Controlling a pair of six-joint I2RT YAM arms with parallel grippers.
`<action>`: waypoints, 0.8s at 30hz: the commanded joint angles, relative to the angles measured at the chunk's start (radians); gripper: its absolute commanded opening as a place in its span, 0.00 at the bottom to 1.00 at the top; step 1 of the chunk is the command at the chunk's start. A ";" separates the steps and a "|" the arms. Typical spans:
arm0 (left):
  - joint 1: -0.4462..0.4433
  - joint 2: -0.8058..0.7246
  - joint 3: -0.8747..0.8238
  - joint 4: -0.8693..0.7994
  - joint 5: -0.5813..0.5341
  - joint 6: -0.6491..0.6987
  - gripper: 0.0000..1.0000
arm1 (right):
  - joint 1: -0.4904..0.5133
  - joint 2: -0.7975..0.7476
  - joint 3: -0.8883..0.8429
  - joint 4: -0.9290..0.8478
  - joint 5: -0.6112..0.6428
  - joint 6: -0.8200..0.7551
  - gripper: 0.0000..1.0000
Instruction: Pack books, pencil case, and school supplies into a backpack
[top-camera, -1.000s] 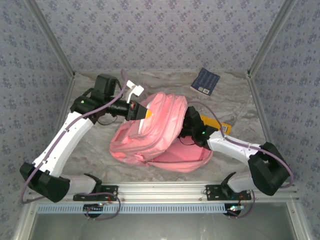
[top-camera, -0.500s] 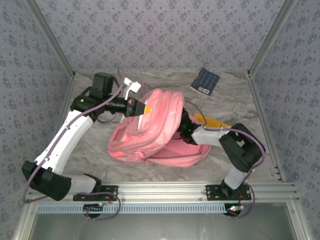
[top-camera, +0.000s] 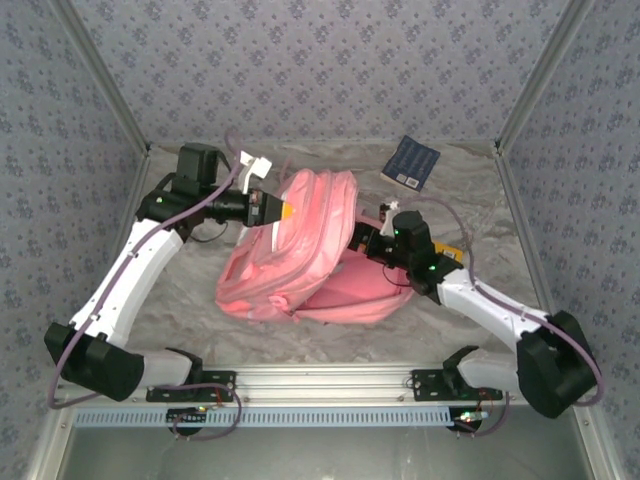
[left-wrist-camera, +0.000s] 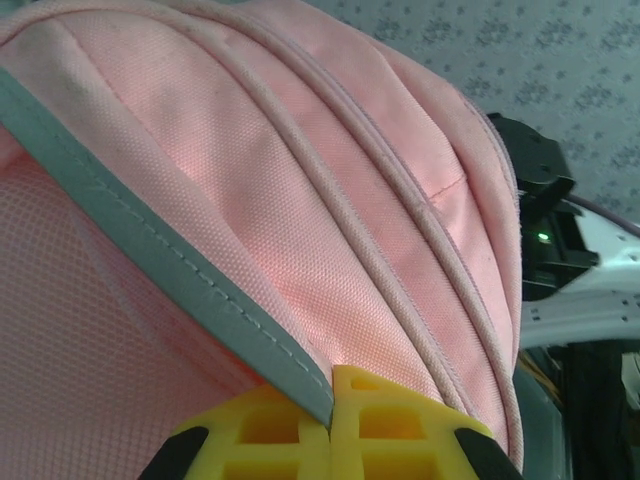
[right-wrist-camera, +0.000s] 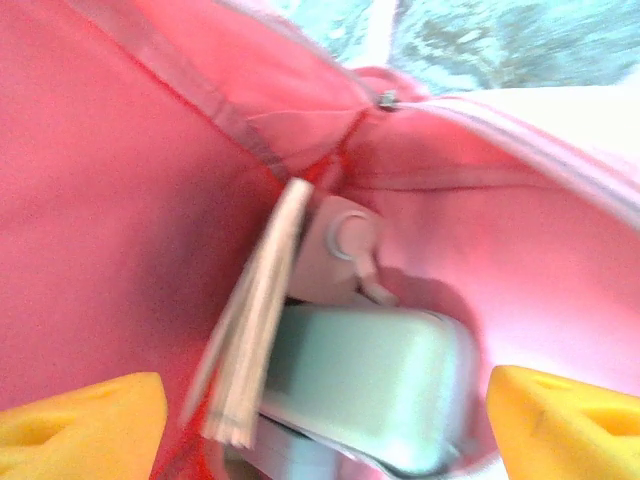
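the left gripper (left-wrist-camera: 330, 388) is pinched tight on the grey trim (left-wrist-camera: 150, 250) of the backpack (top-camera: 300, 275), at its upper lip, and holds that flap lifted. i'd judge the reason is to keep the mouth gaping so the other arm has room to work. the right gripper (right-wrist-camera: 325, 400) sits at the mouth on the backpack's right side, looking straight in; its fingers (right-wrist-camera: 80, 420) stand wide apart and grip nothing. deep inside the backpack lies the case (right-wrist-camera: 375, 380), in line with the gap between those fingers but clear of them. what looks like a book (right-wrist-camera: 250, 340) stands on edge just left of it, leaning on the pink lining, and a pale pink piece (right-wrist-camera: 338, 248) sits behind the case. one navy book (top-camera: 411, 162) lies on the table (top-camera: 200, 290) well beyond the backpack's top right corner, not yet packed. so the case looks stowed, and the yellow book at the right seems a likely next fetch.
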 joint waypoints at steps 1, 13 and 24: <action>0.062 -0.010 0.006 0.114 -0.091 -0.045 0.00 | -0.049 -0.099 -0.010 -0.218 0.121 -0.101 0.79; 0.138 0.101 0.081 -0.006 -0.639 -0.094 0.00 | -0.294 -0.131 0.037 -0.719 0.635 0.018 0.89; -0.007 0.279 0.134 0.013 -0.685 -0.077 0.29 | -0.507 -0.002 -0.037 -0.612 0.538 0.041 0.98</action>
